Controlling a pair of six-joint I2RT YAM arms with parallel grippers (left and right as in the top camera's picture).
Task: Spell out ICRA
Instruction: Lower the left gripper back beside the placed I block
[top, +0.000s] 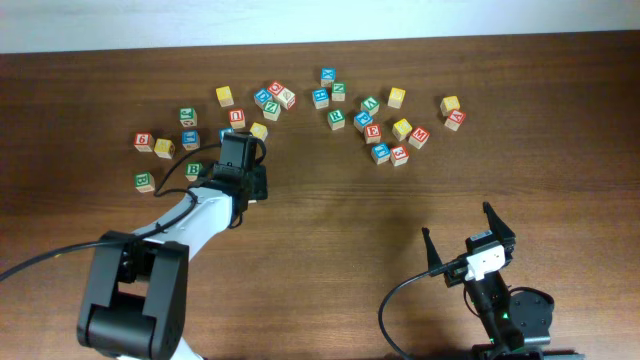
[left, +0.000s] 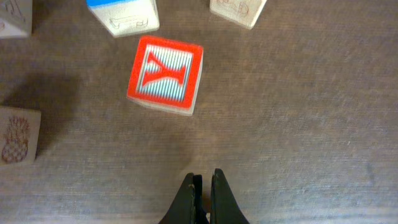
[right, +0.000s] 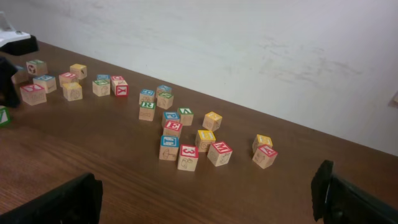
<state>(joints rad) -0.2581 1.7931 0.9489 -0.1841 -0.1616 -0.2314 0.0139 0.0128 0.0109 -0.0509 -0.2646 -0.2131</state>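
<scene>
Left pincer (left: 205, 178) closed on nothing, near red Y cube (left: 165, 74), right pincer (right: 205, 196) wide open

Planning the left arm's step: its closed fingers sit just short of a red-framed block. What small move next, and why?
Probably open the left gripper: its jaws are shut and empty, though the red-framed block ahead reads Y, which ICRA doesn't use.

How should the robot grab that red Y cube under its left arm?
From straight above, pinching the Y cube by its two side faces flanking the letter: bare table lies there, while a blue-topped cube crowds its far edge. The left gripper is shut and would need opening first.
</scene>
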